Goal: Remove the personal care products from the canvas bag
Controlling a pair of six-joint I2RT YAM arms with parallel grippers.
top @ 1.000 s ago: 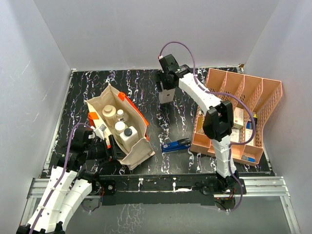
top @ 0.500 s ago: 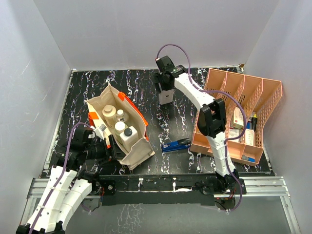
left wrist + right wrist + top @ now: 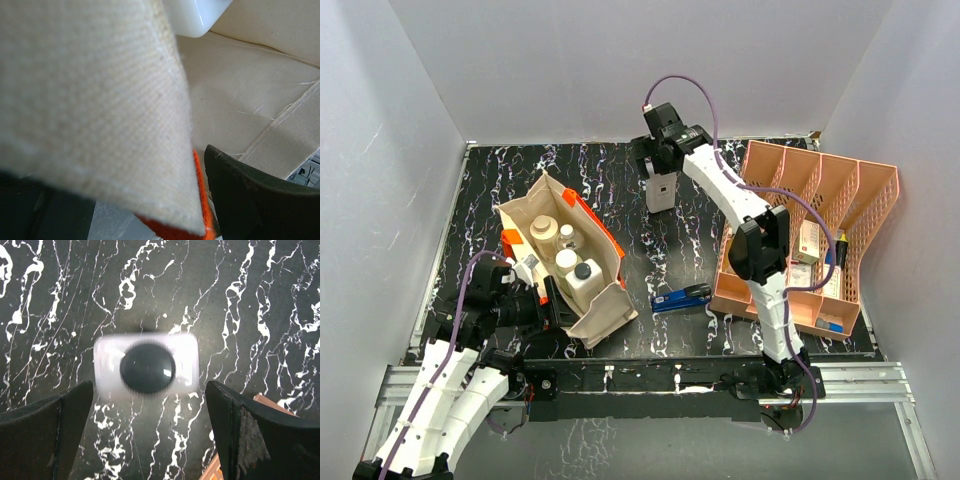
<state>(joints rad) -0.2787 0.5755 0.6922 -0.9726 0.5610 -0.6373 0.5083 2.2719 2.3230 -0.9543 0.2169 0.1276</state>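
Top external view: the bag [image 3: 563, 262] is seen at the left of the table [image 3: 610, 180], its long axis running from far left to near right and its mouth opened upward. Four bottles are held in it, caps up: a tan cylinder [image 3: 544, 229] at the far end, a tiny clear bottle [image 3: 567, 236] just right of it, a cream cylinder [image 3: 566, 261] in the middle and a second white bottle [image 3: 585, 278] with a black cap at the near end. Orange handles [image 3: 582, 208] are folded against the bag's sides. A white bottle [image 3: 661, 192] is stood upright on the table, well to the right of the bag and far from the bases, its black cap pointed up. The right gripper [image 3: 660, 176] is hung directly over it; in the right wrist view its fingers [image 3: 50, 435] are spread wide on either side of the bottle, touching neither side. The left gripper [image 3: 550, 300] is placed at the bag's near left wall; the left wrist view is filled with canvas, both fingers are shown, the left one partly behind the cloth, and whether the cloth is pinched cannot be told. A stapler [image 3: 682, 297] is laid between the bag and a pink organizer [image 3: 865, 215], in which small cartons [image 3: 809, 240] are stored; their print is too small to be read.
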